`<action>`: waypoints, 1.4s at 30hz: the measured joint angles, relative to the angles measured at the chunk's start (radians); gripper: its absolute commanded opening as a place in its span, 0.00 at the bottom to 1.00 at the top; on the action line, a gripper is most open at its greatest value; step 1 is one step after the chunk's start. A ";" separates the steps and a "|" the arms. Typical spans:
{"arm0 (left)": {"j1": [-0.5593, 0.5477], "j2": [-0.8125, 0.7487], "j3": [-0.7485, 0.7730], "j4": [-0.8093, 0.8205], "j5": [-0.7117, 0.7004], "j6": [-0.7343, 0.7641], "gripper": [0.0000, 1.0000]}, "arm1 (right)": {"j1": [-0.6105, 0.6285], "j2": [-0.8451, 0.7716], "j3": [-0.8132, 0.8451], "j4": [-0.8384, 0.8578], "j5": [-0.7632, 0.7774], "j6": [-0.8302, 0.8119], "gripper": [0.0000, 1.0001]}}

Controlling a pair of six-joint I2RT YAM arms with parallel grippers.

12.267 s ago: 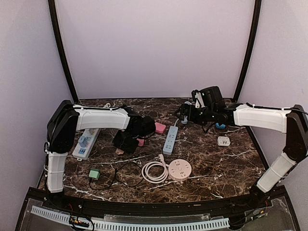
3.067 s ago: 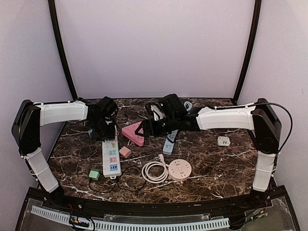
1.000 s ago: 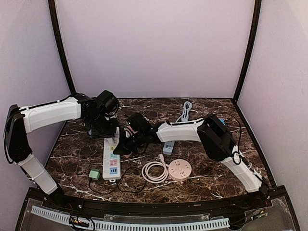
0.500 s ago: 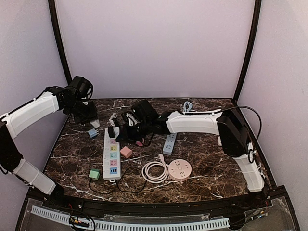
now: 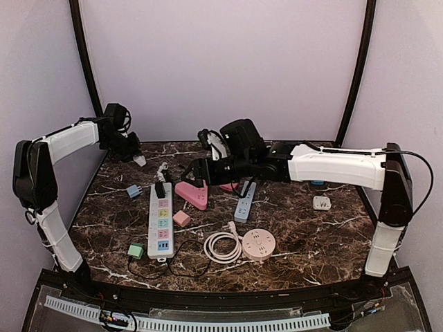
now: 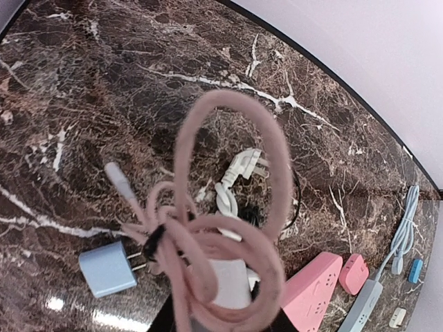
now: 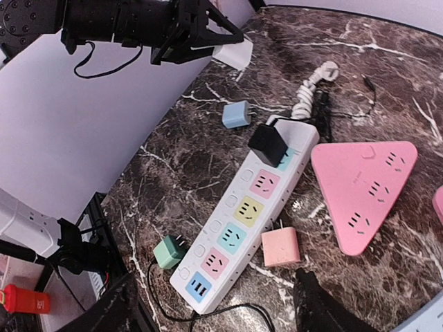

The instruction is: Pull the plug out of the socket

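Note:
The white power strip (image 5: 160, 221) with coloured sockets lies at left centre, and also shows in the right wrist view (image 7: 249, 207). A black plug (image 5: 160, 188) sits in its far socket (image 7: 272, 144). My left gripper (image 5: 135, 153) is raised at the far left, shut on a white plug (image 6: 232, 283) with a coiled pink cable (image 6: 273, 159). It also shows in the right wrist view (image 7: 208, 34). My right gripper (image 5: 201, 169) hovers over the pink triangular socket (image 5: 192, 193), open and empty, with its fingers (image 7: 111, 304) wide apart.
Loose adapters lie by the strip: blue (image 5: 133, 191), pink (image 5: 182, 218), green (image 5: 136, 250) with a thin black cord. A grey-blue strip (image 5: 243, 200), a white coiled cable (image 5: 221, 245), a round pink socket (image 5: 259, 244) and a small white adapter (image 5: 321, 203) lie to the right.
My left gripper has risen further back and left, away from the strip, with the white plug. My right arm has swung right, uncovering the pink triangular socket.

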 measured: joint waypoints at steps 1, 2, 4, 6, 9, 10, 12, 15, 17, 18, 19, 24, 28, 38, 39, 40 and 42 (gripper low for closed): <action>0.008 0.039 0.026 0.009 0.013 0.002 0.09 | 0.000 -0.019 -0.024 -0.002 0.015 -0.008 0.82; 0.015 0.071 0.046 0.022 0.028 0.003 0.10 | -0.001 -0.034 -0.044 -0.004 0.027 -0.009 0.85; 0.028 0.128 0.086 0.037 0.055 0.005 0.13 | -0.005 -0.075 -0.094 -0.007 0.054 -0.026 0.87; 0.038 0.189 0.129 0.059 0.086 0.005 0.16 | -0.008 -0.111 -0.133 -0.010 0.074 -0.031 0.89; 0.054 0.271 0.191 0.079 0.126 0.005 0.18 | -0.015 -0.170 -0.185 -0.014 0.102 -0.039 0.90; 0.060 0.291 0.207 0.083 0.135 0.005 0.21 | -0.019 -0.192 -0.204 -0.014 0.112 -0.042 0.91; 0.073 0.342 0.242 0.090 0.154 0.005 0.23 | -0.025 -0.220 -0.227 -0.015 0.123 -0.042 0.91; 0.094 0.394 0.263 0.092 0.172 0.005 0.28 | -0.031 -0.241 -0.247 -0.015 0.134 -0.042 0.91; 0.108 0.417 0.264 0.090 0.183 0.006 0.30 | -0.032 -0.242 -0.252 -0.015 0.138 -0.042 0.91; 0.115 0.427 0.265 0.088 0.187 0.007 0.31 | -0.033 -0.242 -0.256 -0.015 0.138 -0.042 0.91; 0.121 0.435 0.265 0.083 0.188 0.009 0.32 | -0.033 -0.242 -0.259 -0.015 0.138 -0.042 0.91; 0.139 0.444 0.265 0.055 0.187 0.021 0.42 | -0.033 -0.242 -0.261 -0.014 0.137 -0.041 0.91; 0.141 0.444 0.265 0.030 0.178 0.028 0.52 | -0.033 -0.239 -0.261 -0.014 0.133 -0.041 0.91; 0.139 0.419 0.232 -0.015 0.119 0.040 0.78 | -0.033 -0.225 -0.261 -0.010 0.121 -0.037 0.92; 0.137 0.409 0.224 -0.018 0.108 0.041 0.80 | -0.033 -0.221 -0.261 -0.009 0.120 -0.036 0.92; 0.135 0.395 0.217 -0.024 0.097 0.045 0.82 | -0.033 -0.216 -0.261 -0.008 0.119 -0.036 0.93; 0.131 0.363 0.209 -0.033 0.071 0.050 0.86 | -0.033 -0.205 -0.261 -0.006 0.117 -0.034 0.94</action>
